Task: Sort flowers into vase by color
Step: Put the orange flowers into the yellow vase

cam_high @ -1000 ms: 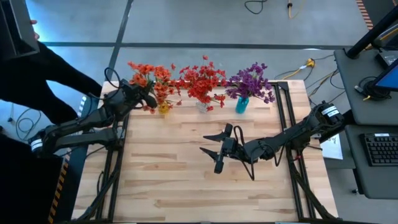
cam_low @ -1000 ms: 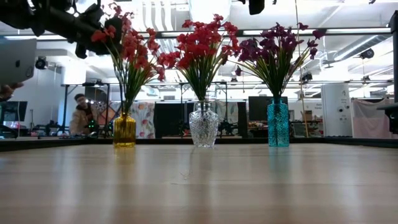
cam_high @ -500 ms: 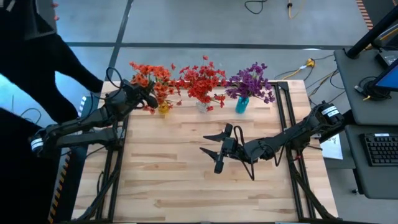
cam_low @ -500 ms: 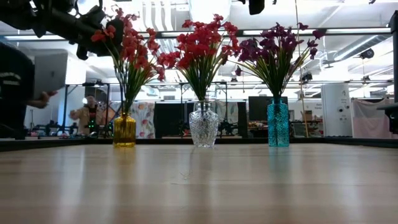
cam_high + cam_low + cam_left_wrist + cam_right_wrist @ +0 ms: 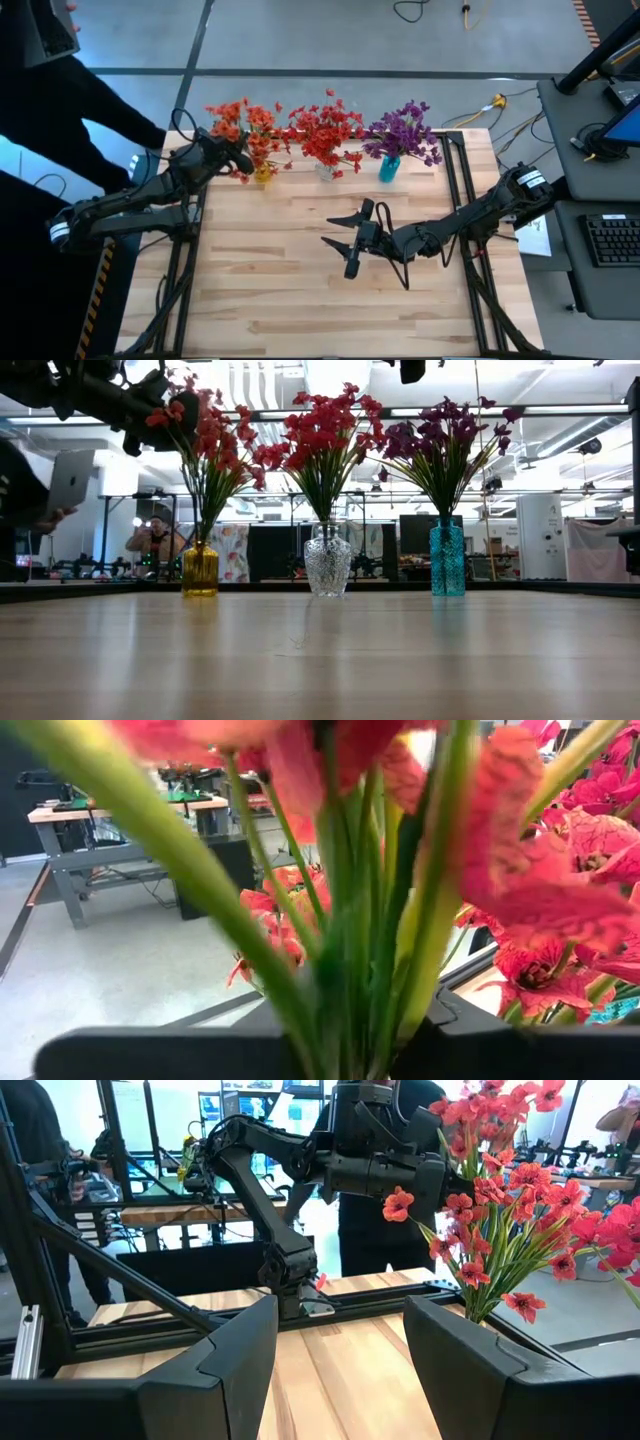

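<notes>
Three vases stand in a row along the table's far edge. A yellow vase point(image 5: 200, 568) holds orange-red flowers point(image 5: 215, 445), a clear vase point(image 5: 327, 560) holds red flowers point(image 5: 325, 430), and a teal vase point(image 5: 447, 560) holds purple flowers point(image 5: 440, 435). My left gripper point(image 5: 225, 152) is up at the left side of the orange-red bunch, shut on its stems point(image 5: 365, 1030). My right gripper point(image 5: 340, 230) hangs open over the middle of the table with nothing between its fingers point(image 5: 340, 1350). My left gripper pinches several green stems of the orange-red flowers point(image 5: 400, 1000) between its two fingers, high up, just under the blossoms. The fingers come in level from the table's left and lie across the stems. The stems stand upright, with their lower ends in the yellow vase point(image 5: 263, 176).
A person in dark clothes point(image 5: 40, 90) stands beyond the table's left edge, holding a laptop. A desk with a keyboard point(image 5: 610, 240) is at the right. Bare wood point(image 5: 300, 300) fills the near half of the table.
Both arms have kept still and the flowers stand as before. Only the person at the left has shifted about.
</notes>
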